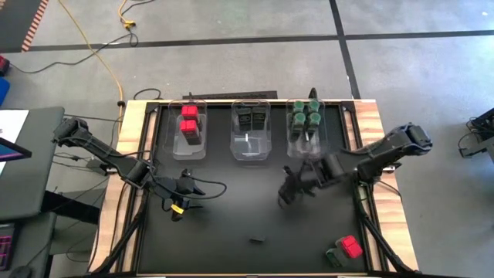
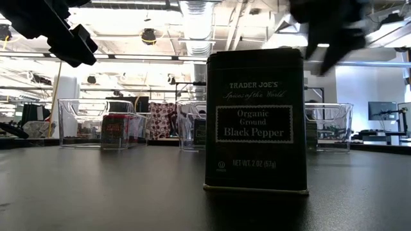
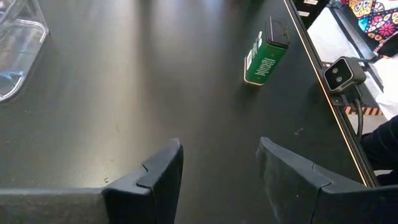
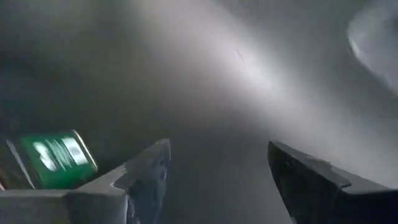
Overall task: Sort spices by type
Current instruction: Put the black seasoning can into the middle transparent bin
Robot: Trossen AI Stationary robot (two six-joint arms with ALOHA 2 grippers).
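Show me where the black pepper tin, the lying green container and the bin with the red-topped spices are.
black pepper tin [image 2: 255, 122]: low view, on its front label.
green container [image 3: 266, 55]: left wrist view, on its green side.
bin with the red-topped spices [image 1: 190, 150]: high view, on its bare near end.

Sorted already in the three clear bins [image 1: 251, 147]: red-topped blocky containers [image 1: 190, 126] in the left one, dark rectangular tins [image 1: 252, 118] at the middle one's far end, round green-lidded jars [image 1: 305, 117] clustered in the right one. Nearer than the bins: a black pepper tin [image 2: 255, 120], upright, alone mid-table; a red-topped container [image 1: 352, 246] touching a green one [image 1: 335, 257] lying on its side, nearer and right of the bins.
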